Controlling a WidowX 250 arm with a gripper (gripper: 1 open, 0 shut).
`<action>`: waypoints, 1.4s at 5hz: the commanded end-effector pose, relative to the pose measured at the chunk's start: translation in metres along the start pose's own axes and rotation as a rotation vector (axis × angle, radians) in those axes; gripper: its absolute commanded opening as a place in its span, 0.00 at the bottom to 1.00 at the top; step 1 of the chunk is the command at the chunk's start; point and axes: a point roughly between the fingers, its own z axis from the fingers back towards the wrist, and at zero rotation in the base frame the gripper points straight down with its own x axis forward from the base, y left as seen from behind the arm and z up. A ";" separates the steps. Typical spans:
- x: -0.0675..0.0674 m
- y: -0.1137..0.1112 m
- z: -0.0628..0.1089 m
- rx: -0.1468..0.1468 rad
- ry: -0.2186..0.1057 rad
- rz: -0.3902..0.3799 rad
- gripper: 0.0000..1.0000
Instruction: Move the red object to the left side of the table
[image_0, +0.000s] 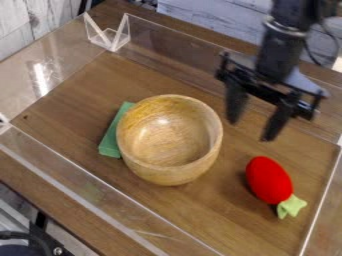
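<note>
My tool hangs above the tabletop with its two fingers spread apart and nothing between them; it is up and a little back from the fruit, not touching it. The fruit lies on its side at the right of the tabletop, near the front right corner, its leafy stem pointing toward the front wall. It looks small, matte and soft, so I judge it light and squashable, easy to grip and not apt to slip out of a pinch. I would take it across the middle of the red body, at its widest, fingers on the two long flanks, and leave the stem alone. The bowl stands in the centre, well clear of the fruit, with the green block tucked under its left edge. The wood is flat and smooth, ringed by low clear walls; bare room lies left of the bowl
</note>
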 end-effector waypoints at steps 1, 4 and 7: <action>0.014 -0.029 0.004 0.004 -0.069 -0.092 1.00; 0.004 -0.052 -0.028 0.008 -0.092 -0.138 1.00; 0.009 -0.049 -0.053 0.085 -0.099 -0.236 1.00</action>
